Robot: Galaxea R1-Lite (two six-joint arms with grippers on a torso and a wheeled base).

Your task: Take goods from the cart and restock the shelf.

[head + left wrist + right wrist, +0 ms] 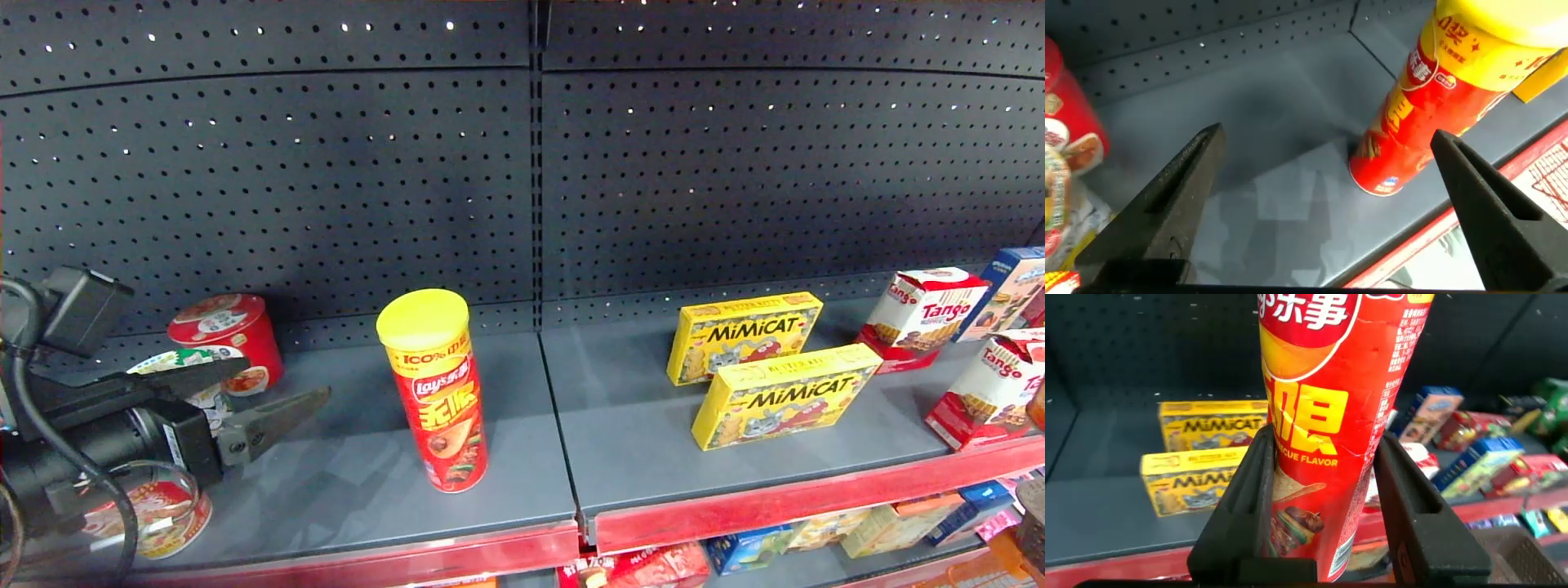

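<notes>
Head view overlooks the shelf [343,465] — left wrist sits close over it, right wrist faces the same yellow boxes [780,392].

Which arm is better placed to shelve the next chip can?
Right: the right end effector clamps a chip can facing the shelf. The left end effector hangs open, empty, beside the shelved can.

Grey shelf [359,465]: chip can [437,392], noodle cups [233,331], snack boxes [780,396].

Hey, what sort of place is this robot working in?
Probably a shop aisle: a pegboard-backed shelf with a red front edge, holding a chip can and yellow boxes, with more packaged goods on the tier below.
</notes>
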